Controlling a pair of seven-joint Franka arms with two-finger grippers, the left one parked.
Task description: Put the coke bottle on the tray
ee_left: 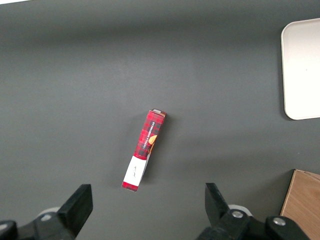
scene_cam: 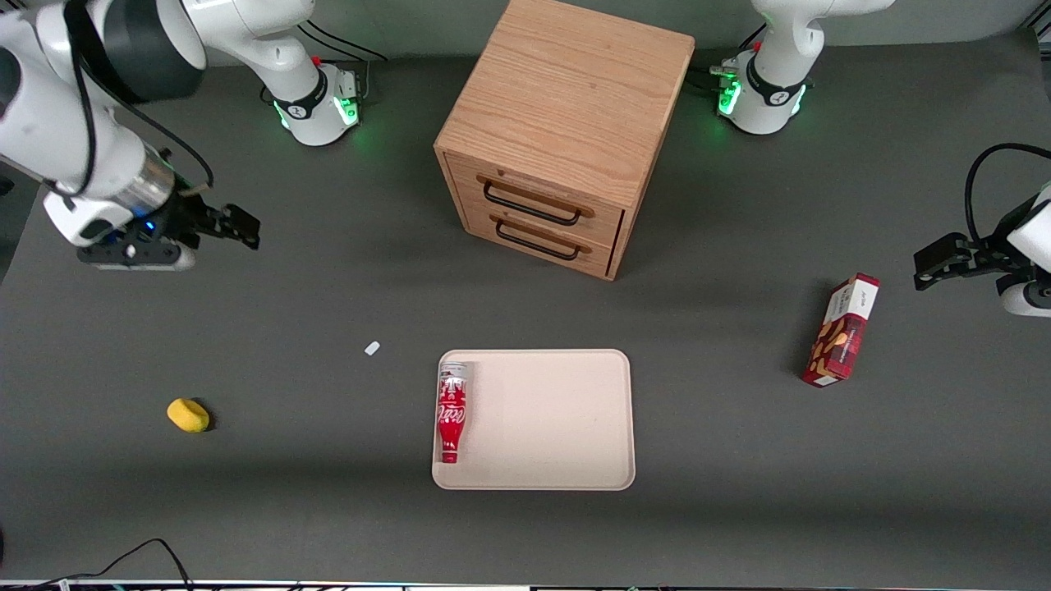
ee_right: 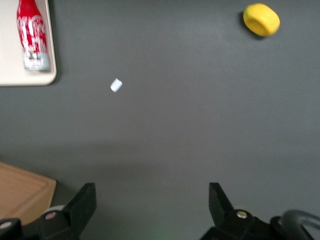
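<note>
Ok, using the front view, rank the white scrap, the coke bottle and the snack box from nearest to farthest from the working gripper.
From the open gripper, raised toward the working arm's end:
1. White scrap, on the table beside the tray.
2. Coke bottle, lying on the tray.
3. Snack box, toward the parked arm's end.

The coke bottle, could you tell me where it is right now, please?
The coke bottle lies on its side on the tray, along the rim toward the working arm's end; the open gripper hovers well away, empty.

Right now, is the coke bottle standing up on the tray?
No, the coke bottle lies on its side along the tray edge, while the open gripper hangs apart, toward the working arm's end.
</note>
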